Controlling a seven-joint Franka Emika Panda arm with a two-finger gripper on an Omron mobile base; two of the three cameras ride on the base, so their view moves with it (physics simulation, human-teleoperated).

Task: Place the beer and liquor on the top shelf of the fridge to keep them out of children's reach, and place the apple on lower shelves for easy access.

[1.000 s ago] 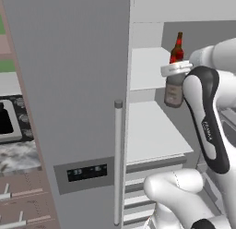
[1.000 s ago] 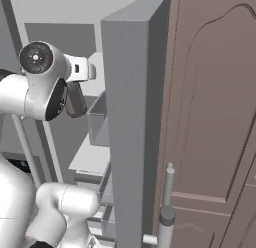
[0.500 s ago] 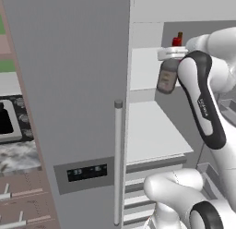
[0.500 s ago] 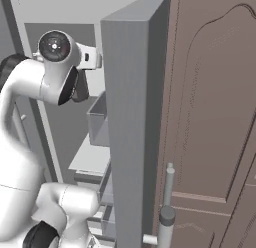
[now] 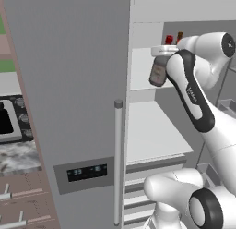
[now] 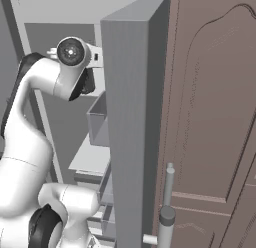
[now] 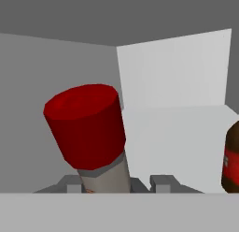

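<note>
**Liquor at top-shelf height, not yet set down**

The liquor hangs at the level of the top shelf of the fridge, its grey body and pale label just in front of the shelf's white board. In the hand view its red cap and short neck rise between the two dark finger tips, tilted a little to one side. We cannot tell whether its base touches the board; we judge it carried, not placed.

The beer stands just beside it in the hand view, red label showing at the frame edge; from the left base view its neck and cap sit deeper on the same shelf. We read that item as done.

We cannot say where the apple is; that step, on the lower shelves, we take as outstanding.

The end effector is clenched around the liquor's neck, fingers on either side of it, grasping the bottle from the side.
</note>
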